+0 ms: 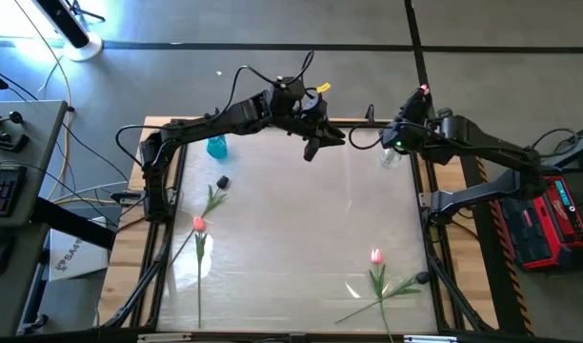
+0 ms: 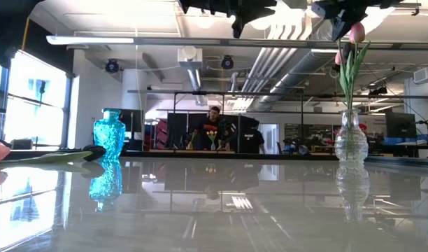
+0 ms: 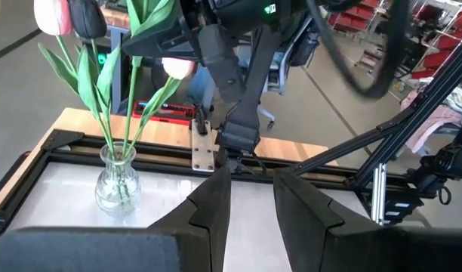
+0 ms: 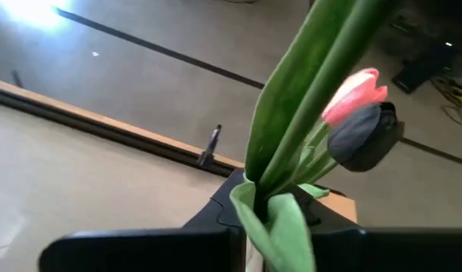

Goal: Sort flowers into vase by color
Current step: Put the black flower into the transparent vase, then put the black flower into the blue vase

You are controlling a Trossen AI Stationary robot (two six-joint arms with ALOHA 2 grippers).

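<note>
A clear glass vase [image 1: 389, 158] [image 2: 351, 141] [image 3: 115, 181] stands at the table's far right. It holds pink and near-black tulips [image 3: 86, 18]. My right gripper [image 1: 396, 141] [image 4: 276, 243] hovers over it, shut on a green stem. A blue vase [image 1: 216, 146] [image 2: 109, 142] stands at the far left, with nothing showing in it. Four tulips lie flat on the table: two dark ones and two pink ones. My left gripper [image 1: 314, 147] [image 3: 250, 202] is open, raised above the far middle of the table and touching nothing. My right gripper pinches a tulip's green stem and leaf [image 4: 281, 217] between its two fingers, up at the level of the flower heads. A pink head [image 4: 356, 94] and a dark head [image 4: 367, 137] sit just past the fingers. The greenery [image 3: 146, 18] runs down toward the clear vase's neck.
A dark metal frame [image 1: 168, 205] borders the table on the left and right. A desk with a keyboard [image 1: 0, 191] stands to the left and a red case [image 1: 544, 224] to the right. Beyond the far edge, a person [image 2: 214, 120] shows in the room. The table's middle is bare.
</note>
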